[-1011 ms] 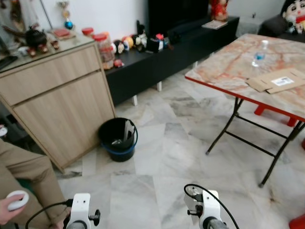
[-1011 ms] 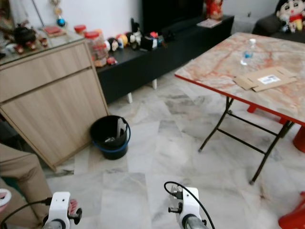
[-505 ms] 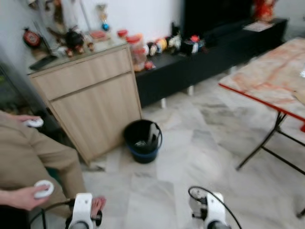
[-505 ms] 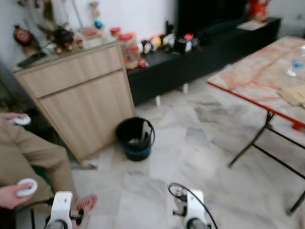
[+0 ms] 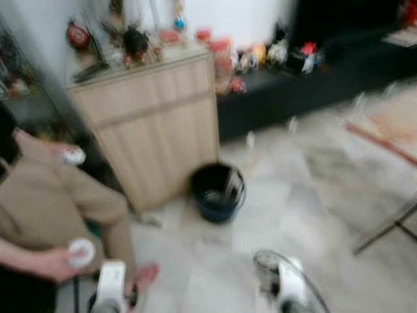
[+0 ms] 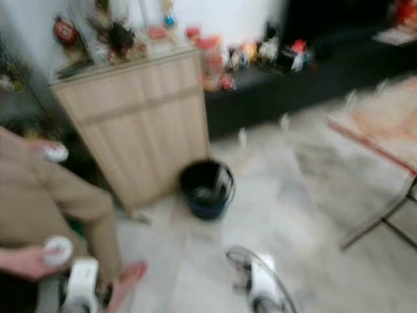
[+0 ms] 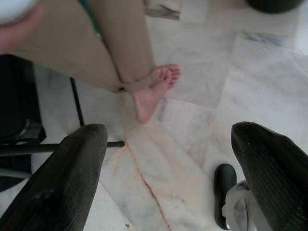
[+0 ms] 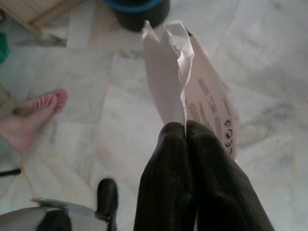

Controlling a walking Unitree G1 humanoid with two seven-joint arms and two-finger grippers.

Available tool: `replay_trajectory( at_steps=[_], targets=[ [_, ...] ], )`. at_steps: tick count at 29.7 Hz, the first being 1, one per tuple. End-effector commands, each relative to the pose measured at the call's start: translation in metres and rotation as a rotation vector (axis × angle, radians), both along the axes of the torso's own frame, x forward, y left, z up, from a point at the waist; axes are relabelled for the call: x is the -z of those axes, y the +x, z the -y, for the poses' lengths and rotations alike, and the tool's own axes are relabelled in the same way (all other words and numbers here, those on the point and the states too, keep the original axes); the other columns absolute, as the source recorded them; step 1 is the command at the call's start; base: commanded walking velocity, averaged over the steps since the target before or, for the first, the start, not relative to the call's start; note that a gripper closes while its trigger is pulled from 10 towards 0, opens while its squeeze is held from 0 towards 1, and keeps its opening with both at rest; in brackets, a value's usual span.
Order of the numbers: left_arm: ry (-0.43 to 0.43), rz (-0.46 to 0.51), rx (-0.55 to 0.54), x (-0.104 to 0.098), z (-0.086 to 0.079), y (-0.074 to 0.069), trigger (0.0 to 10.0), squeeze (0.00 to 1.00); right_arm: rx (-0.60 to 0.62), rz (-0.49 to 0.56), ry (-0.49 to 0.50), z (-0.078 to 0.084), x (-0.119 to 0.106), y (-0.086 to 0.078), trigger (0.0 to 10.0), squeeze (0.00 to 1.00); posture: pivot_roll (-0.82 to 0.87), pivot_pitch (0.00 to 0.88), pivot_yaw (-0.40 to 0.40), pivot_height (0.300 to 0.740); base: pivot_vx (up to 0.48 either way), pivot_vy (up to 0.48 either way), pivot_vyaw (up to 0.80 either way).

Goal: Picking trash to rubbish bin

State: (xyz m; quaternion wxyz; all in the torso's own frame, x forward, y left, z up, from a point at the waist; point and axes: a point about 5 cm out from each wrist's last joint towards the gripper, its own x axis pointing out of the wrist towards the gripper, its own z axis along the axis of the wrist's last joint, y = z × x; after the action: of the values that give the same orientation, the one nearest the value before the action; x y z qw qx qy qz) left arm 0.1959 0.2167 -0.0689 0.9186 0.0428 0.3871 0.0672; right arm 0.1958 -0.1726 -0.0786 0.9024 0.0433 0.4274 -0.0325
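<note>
The black rubbish bin [image 5: 218,192] with a blue band stands on the marble floor in front of a wooden cabinet [image 5: 156,124]; its rim also shows in the right wrist view [image 8: 139,7]. My right gripper [image 8: 186,127] is shut on a torn white paper packet [image 8: 207,96], which sticks out past the fingertips above the floor, short of the bin. My left gripper [image 7: 168,139] hangs open over bare floor with nothing between its fingers. The head views are blurred, and both wrists show at their lower edge.
A person in beige trousers [image 5: 52,202] sits at the left holding white controllers, with a bare foot [image 7: 151,91] close to my left gripper. A low black bench [image 5: 313,85] with ornaments runs along the wall. A folding table's leg [image 5: 391,225] stands at the right.
The camera has swung left: bin and cabinet now sit nearer the picture's middle, the table has slid off to the right, and more of the person shows. The picture has blurred.
</note>
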Motion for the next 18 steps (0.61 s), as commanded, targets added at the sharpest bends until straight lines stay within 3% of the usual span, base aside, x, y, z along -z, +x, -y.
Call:
replay_trajectory(
  at_steps=[1, 5, 18],
  targets=[
    [0.029, 0.007, -0.007, -0.0032, -0.0100, 0.0017, 10.0, 0.00, 0.006, 0.004, 0.044, -0.0115, -0.0009, 0.0036, 10.0, 0.00, 0.12, 0.013, 0.082, 0.740, 0.345, 0.000, 0.00],
    [0.028, 0.007, -0.004, -0.0031, -0.0093, 0.0018, 10.0, 0.00, -0.013, -0.006, 0.027, -0.0109, -0.0004, 0.0030, 10.0, 0.00, 0.12, 0.011, 0.081, 0.740, 0.345, 0.000, 0.00],
    [0.028, 0.011, -0.002, -0.0036, -0.0092, 0.0027, 10.0, 0.00, 0.016, -0.007, 0.061, -0.0123, 0.0003, 0.0017, 10.0, 0.00, 0.12, 0.009, 0.083, 0.740, 0.344, 0.000, -0.76]
  ],
)
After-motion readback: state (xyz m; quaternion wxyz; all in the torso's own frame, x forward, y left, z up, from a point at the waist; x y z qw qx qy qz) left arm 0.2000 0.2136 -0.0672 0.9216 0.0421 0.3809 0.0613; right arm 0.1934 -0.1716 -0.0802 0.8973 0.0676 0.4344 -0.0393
